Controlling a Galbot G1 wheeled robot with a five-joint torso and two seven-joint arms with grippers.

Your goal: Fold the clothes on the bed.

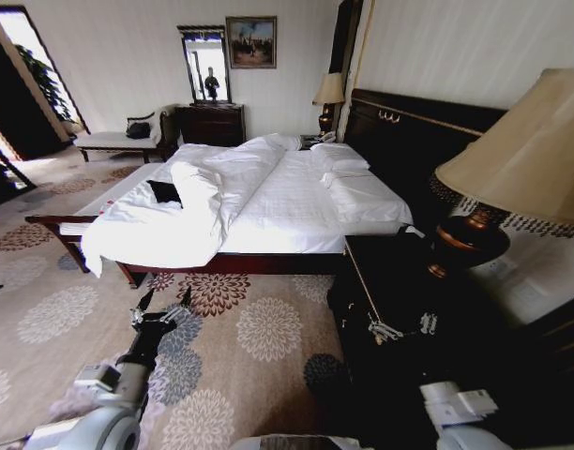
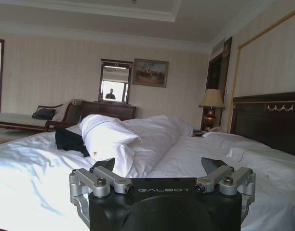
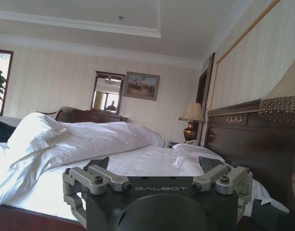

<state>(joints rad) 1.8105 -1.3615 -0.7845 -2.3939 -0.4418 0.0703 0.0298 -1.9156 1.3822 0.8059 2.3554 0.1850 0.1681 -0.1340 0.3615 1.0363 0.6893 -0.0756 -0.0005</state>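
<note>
A white bed (image 1: 268,211) fills the room, the black T-shirt (image 1: 163,192) lying near its foot end. Both arms hang low, the left over the carpet and the right at the dark nightstand, left gripper (image 1: 161,302) and right gripper (image 1: 400,328) with fingers apart, holding nothing. This looks like the approach step; the next move calls for getting within reach of the shirt.

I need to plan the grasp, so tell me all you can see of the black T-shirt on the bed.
The black T-shirt is soft dark cloth lying crumpled in a small heap, not spread flat. It rests on the white sheet of the bed on its far-left side, against the bunched white duvet. In the left wrist view it shows as a dark lump beside the duvet. Nothing grips it. No lettering can be made out.
</note>
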